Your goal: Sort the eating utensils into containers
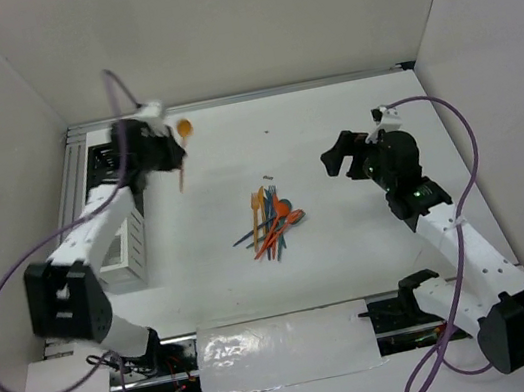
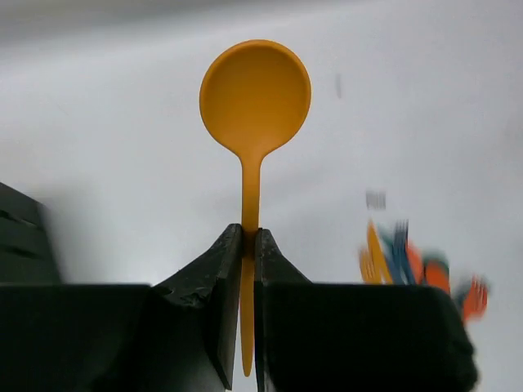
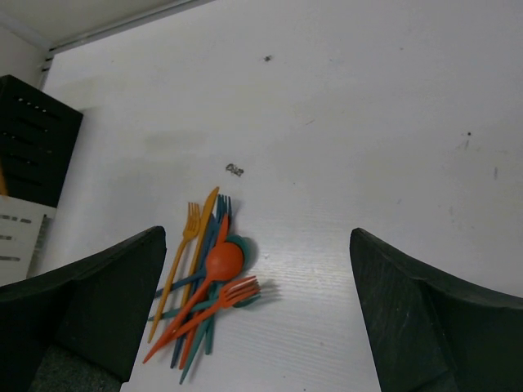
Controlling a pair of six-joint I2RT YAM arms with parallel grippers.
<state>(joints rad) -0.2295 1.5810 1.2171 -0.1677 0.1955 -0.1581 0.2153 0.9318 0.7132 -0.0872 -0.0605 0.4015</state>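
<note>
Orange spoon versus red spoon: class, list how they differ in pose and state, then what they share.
The orange spoon is clamped by its handle in the left end effector; the red spoon lies loose in the pile. The orange spoon is alone; the red spoon overlaps others there. Both have round bowls and thin handles.

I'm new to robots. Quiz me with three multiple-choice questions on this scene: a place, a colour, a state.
1. Where is the pile of utensils? A. middle of the table B. on a shelf C. in a bowl
2. What colour is the spoon in the left gripper? A. teal B. orange C. dark blue
3. How is the right gripper? A. shut on a fork B. shut on a knife C. open, empty
Answers: 1A, it lies on the table's middle; 2B, the spoon shows orange; 3C, its fingers stand apart, nothing between.
</note>
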